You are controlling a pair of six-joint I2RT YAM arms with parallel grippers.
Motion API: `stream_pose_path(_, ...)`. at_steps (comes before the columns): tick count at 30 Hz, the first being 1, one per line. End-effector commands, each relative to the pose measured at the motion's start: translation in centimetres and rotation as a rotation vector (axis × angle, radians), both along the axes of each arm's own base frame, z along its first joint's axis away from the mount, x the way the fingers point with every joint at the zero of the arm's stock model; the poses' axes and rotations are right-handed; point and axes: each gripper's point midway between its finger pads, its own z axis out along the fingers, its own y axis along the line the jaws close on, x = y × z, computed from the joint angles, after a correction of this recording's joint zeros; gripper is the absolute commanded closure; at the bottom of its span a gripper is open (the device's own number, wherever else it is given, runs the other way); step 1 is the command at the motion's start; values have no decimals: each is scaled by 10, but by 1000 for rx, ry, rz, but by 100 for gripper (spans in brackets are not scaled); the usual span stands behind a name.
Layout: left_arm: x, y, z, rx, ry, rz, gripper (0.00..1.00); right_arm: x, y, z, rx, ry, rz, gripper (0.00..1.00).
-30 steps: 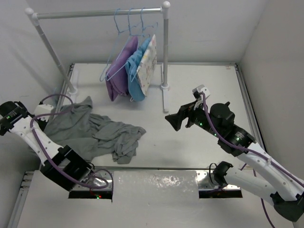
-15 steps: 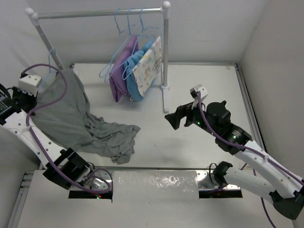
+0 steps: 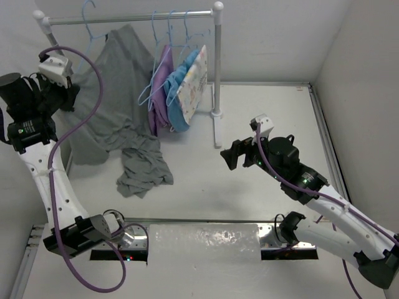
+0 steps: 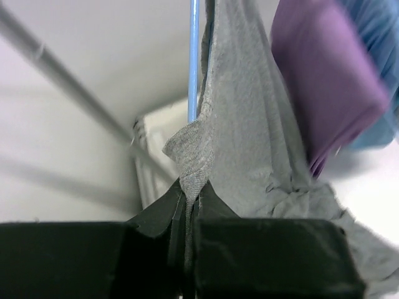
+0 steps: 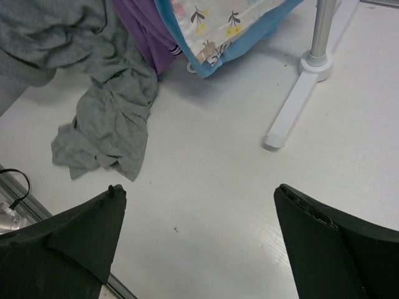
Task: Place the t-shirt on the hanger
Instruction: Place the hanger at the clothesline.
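Left gripper (image 4: 189, 193): pinched shut on a grey fold of the t-shirt (image 4: 243, 124), cloth nipped between both fingers; held high at the left of the scene, beside the rack's slanted left post.
Right gripper (image 5: 198, 190): spread wide, nothing between the jaws; hovered over bare table (image 5: 212, 205), well apart from the cloth.
Shirt's upper part: hung draped from near the rail (image 3: 124, 17), spread down beside the other garments.
Shirt's lower part: trailed onto the table and lay in a crumpled heap (seen plainly from the right wrist).
Hanger (image 3: 92, 23): thin, light blue, up at the rail's left end above the grey shirt; hook stood by the rail, though whether it sat over the rail could not be told.
Hanger, left wrist view: showed as a straight blue bar just above the pinched fold, touching the cloth's edge.
Purple garment (image 3: 163, 81): hung on its own blue hanger just right of the grey shirt.
Blue garment (image 3: 177, 99): hung next along, partly behind the patterned one.
Patterned white garment (image 3: 192, 78): hung nearest the rack's right post (image 3: 217, 62).
Post foot (image 5: 293, 109): rested flat on the table.
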Motion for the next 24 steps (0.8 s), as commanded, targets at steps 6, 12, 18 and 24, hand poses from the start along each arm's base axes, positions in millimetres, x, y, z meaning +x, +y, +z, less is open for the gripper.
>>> stream_pose_path(6, 39, -50, 62, -130, -193, -24, 100, 5, -7, 0, -6, -20, -44, 1)
stream_pose_path(12, 74, -85, 56, -163, -140, -15, 100, 6, -9, -3, -2, -12, -58, 1)
stream_pose_path(18, 104, -93, 38, -161, -120, 69, 100, 6, -12, -10, -9, -2, -76, 1)
stream_pose_path(24, 117, -107, -7, -146, -47, 42, 100, 6, -14, -14, -20, 5, -83, 1)
